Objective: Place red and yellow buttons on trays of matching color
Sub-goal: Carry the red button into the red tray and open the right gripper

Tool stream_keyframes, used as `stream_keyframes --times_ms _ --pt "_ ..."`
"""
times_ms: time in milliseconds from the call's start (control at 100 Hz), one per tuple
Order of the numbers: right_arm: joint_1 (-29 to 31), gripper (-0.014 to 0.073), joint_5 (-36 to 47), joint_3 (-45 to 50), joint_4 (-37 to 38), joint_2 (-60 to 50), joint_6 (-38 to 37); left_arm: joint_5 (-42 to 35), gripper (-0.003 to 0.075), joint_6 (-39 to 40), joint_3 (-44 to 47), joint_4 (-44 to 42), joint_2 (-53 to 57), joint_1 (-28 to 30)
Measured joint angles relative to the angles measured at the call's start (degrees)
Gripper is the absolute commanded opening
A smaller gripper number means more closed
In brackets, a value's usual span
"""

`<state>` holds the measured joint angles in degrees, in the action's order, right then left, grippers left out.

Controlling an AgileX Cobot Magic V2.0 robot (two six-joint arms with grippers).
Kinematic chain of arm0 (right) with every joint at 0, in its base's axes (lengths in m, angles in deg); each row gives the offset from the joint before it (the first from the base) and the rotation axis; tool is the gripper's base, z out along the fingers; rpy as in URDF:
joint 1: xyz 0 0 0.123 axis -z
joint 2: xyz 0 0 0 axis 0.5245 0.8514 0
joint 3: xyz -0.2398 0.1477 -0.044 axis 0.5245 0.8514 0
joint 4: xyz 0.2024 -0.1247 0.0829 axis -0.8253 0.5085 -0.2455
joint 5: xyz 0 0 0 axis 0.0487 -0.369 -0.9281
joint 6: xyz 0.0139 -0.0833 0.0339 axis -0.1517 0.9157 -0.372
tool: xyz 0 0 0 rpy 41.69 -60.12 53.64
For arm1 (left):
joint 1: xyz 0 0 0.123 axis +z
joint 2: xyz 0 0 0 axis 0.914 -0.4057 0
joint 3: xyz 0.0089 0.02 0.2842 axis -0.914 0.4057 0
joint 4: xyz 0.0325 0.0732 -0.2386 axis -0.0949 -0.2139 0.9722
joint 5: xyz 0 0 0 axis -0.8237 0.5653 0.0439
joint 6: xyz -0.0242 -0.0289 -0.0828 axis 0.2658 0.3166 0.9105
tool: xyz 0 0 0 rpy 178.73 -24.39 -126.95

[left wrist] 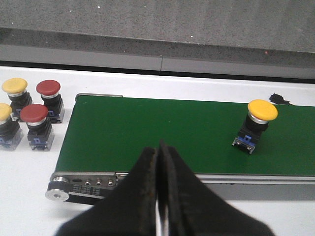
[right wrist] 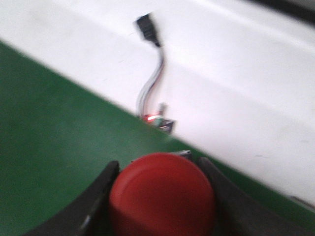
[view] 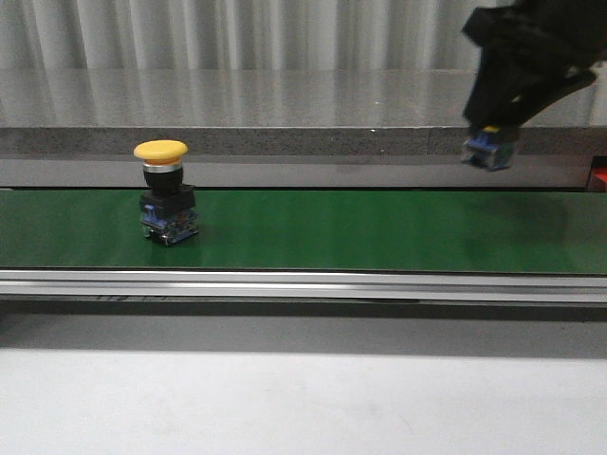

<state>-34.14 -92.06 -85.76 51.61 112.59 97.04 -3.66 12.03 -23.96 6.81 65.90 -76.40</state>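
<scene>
Front view: a yellow button (view: 166, 204) stands upright on the green conveyor belt (view: 360, 232), at about 9 o'clock of the frame. At 2 o'clock the right gripper (view: 493, 142) hangs above the belt, a button's blue-and-clear base showing below the fingers.

Left wrist view: the left gripper (left wrist: 160, 162) has its fingers pressed together, holding nothing, above the belt's near edge. The yellow button sits at 3 o'clock on the belt. Off the belt's end at 9 o'clock stand spare buttons (left wrist: 29, 115), two red and two yellow, on the white table (left wrist: 39, 172).

Right wrist view: blurred. The right gripper is clamped on a red button (right wrist: 162, 194), cap between the fingers, over the belt's edge. A small sensor with cable (right wrist: 155, 105) lies at 12 o'clock.
</scene>
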Motion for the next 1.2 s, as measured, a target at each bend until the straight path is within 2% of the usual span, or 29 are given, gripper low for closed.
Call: stream_keyframes --times_ms 220,380,670,1050,1100,1150,1200 --pt "16.7 0.0027 1.1 -7.9 0.4 4.5 -2.7 0.0 -0.0020 0.0 0.0 0.0 0.0 0.0" --pt "23.1 0.0027 2.6 -13.5 0.5 10.4 -3.2 0.0 -0.0020 0.0 0.0 0.0 0.0 0.0" --pt "26.0 0.0027 3.2 -20.1 1.9 22.0 -3.4 0.0 -0.0020 0.0 0.0 0.0 0.0 0.0" --pt "26.4 0.0032 4.5 -21.0 4.1 28.5 -3.4 0.0 -0.0020 0.0 0.0 0.0 0.0 0.0" --pt "26.4 0.0066 4.5 -21.0 4.1 28.7 -3.4 0.0 -0.0020 0.0 0.0 0.0 0.0 0.0" --pt "26.4 0.0137 4.6 -21.1 4.1 28.9 -3.4 0.0 -0.0020 0.0 0.0 0.0 0.0 0.0" --pt "26.4 0.0258 4.7 -21.2 4.1 28.9 -3.4 0.0 -0.0020 0.0 0.0 0.0 0.0 0.0"
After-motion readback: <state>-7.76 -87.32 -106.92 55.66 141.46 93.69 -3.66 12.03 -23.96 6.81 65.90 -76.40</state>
